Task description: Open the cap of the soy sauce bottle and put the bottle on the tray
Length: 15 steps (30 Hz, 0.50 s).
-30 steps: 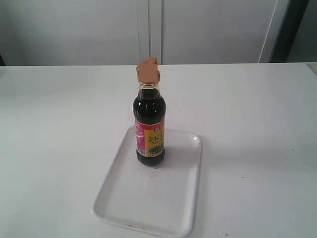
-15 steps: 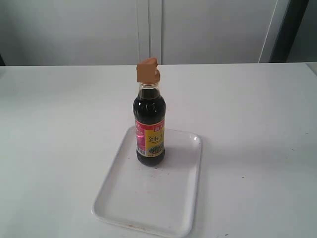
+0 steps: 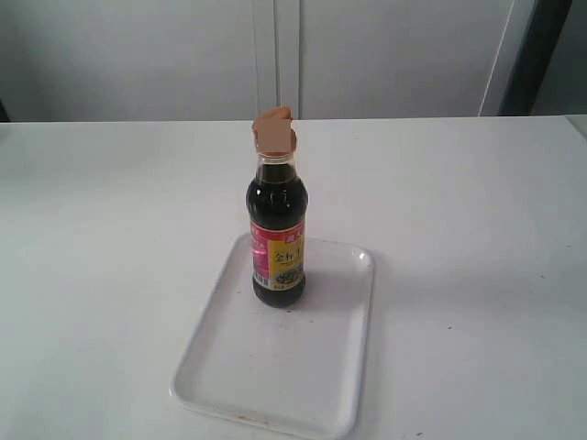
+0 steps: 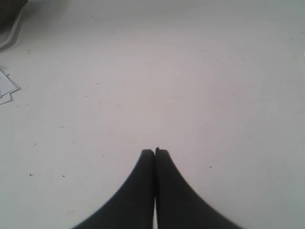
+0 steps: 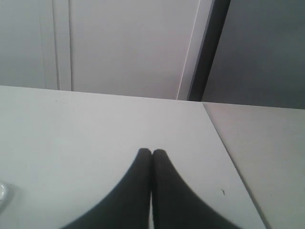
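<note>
The left gripper [image 4: 155, 151] has its fingers pressed tip to tip, empty, over bare white table [image 4: 190, 71]; the right gripper [image 5: 152, 151] is clenched the same way, holding nothing. Neither appears in the exterior view, so both sit well apart from the tray [image 3: 316, 385]. The soy sauce bottle [image 3: 277, 238] stands upright on the tray's far end. Its cap [image 3: 273, 129] looks lifted at one side, probably flipped open. I judge the task essentially finished, which explains the empty, retracted grippers.
</note>
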Tool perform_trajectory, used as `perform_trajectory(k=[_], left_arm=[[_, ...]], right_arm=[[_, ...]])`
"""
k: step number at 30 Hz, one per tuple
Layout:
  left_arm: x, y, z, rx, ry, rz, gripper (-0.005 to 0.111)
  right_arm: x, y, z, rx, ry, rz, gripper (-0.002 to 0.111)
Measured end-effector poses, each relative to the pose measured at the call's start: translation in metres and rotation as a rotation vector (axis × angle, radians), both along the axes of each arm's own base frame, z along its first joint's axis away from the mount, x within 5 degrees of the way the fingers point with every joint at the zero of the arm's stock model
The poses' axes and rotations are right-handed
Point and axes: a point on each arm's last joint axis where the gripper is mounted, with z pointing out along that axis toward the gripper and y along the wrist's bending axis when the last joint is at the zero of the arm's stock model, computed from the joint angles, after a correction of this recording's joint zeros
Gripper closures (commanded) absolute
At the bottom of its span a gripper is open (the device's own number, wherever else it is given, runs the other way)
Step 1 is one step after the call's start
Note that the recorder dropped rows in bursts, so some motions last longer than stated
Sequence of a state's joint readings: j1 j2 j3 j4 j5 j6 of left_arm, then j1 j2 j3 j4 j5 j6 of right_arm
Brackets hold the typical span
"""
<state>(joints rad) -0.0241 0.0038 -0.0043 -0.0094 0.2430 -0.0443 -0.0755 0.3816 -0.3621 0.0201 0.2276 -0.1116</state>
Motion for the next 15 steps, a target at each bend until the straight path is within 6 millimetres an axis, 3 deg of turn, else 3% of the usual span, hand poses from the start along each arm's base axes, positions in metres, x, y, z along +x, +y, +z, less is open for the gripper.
perform_trajectory(k=[15], left_arm=[[0.000, 0.000, 0.000, 0.000, -0.002, 0.000, 0.107]], right_arm=[[-0.028, 0.001, -0.055, 0.000, -0.066, -0.014, 0.108]])
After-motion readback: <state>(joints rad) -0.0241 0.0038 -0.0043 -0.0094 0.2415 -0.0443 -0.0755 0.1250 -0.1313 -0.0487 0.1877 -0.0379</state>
